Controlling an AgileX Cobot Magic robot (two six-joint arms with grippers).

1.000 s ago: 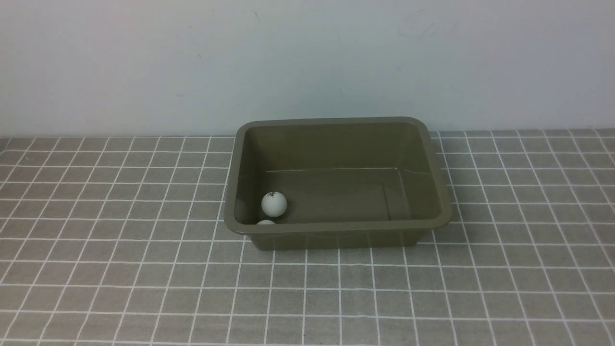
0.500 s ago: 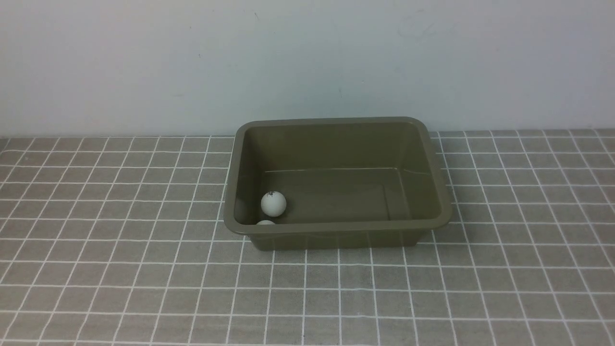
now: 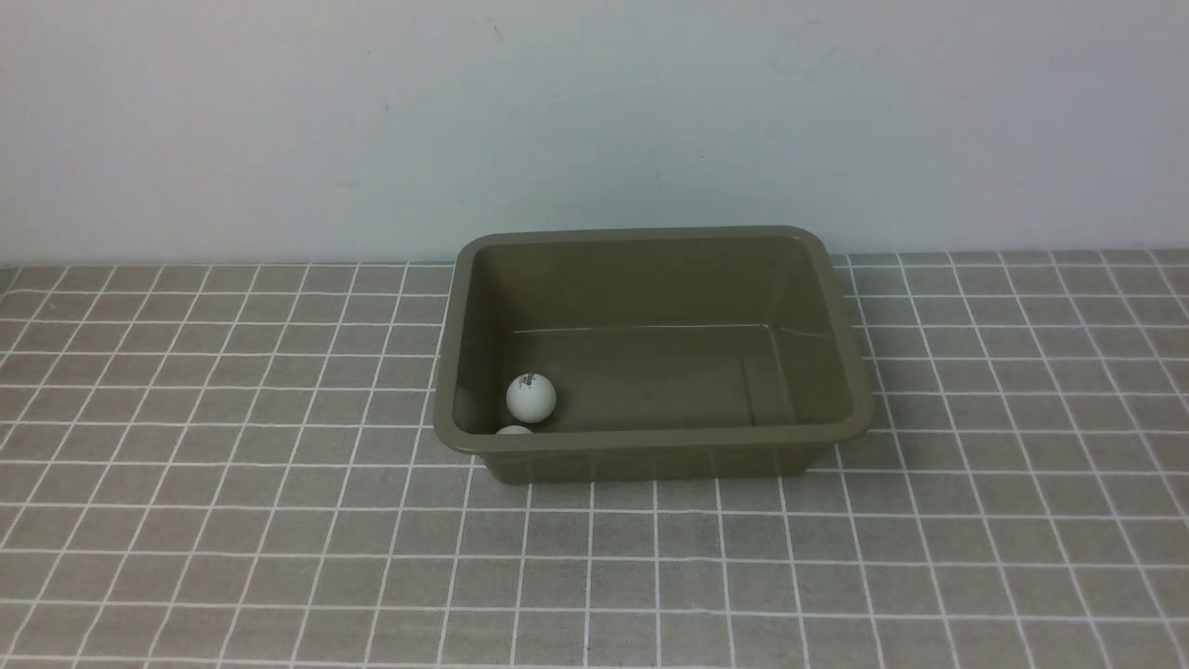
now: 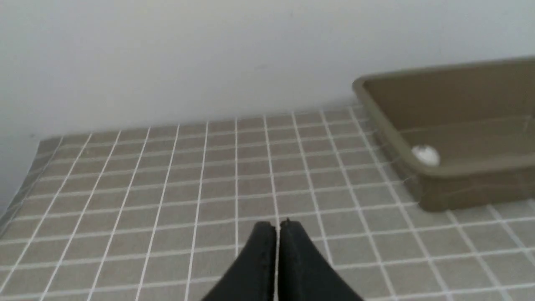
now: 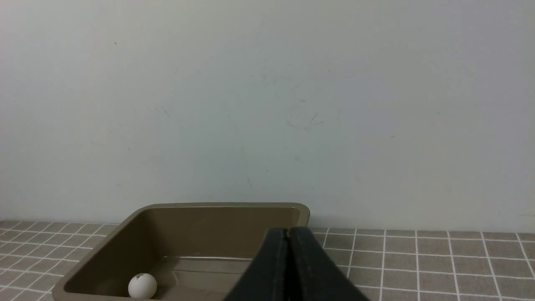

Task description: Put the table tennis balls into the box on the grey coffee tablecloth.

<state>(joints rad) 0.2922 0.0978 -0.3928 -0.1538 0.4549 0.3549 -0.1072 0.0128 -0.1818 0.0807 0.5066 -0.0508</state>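
The olive-brown box (image 3: 841, 307) stands on the grey coffee tablecloth (image 3: 232, 520) near the back wall. Two white table tennis balls lie inside it at its near left corner: one with a dark mark (image 3: 530, 397), the other (image 3: 513, 430) mostly hidden behind the near rim. The box (image 4: 393, 121) and one ball (image 4: 425, 154) show in the left wrist view. The box (image 5: 104, 251) and the marked ball (image 5: 142, 286) show in the right wrist view. My left gripper (image 4: 277, 225) and right gripper (image 5: 288, 233) are both shut and empty, away from the box. Neither arm shows in the front view.
A plain pale wall (image 3: 594, 121) rises right behind the box. The cloth's left edge (image 4: 25, 188) shows in the left wrist view. Bare checked cloth lies on all other sides of the box.
The marked ball has rolled slightly inside the box, its dark mark turned a little. My left gripper has come lower. Nothing else has moved.
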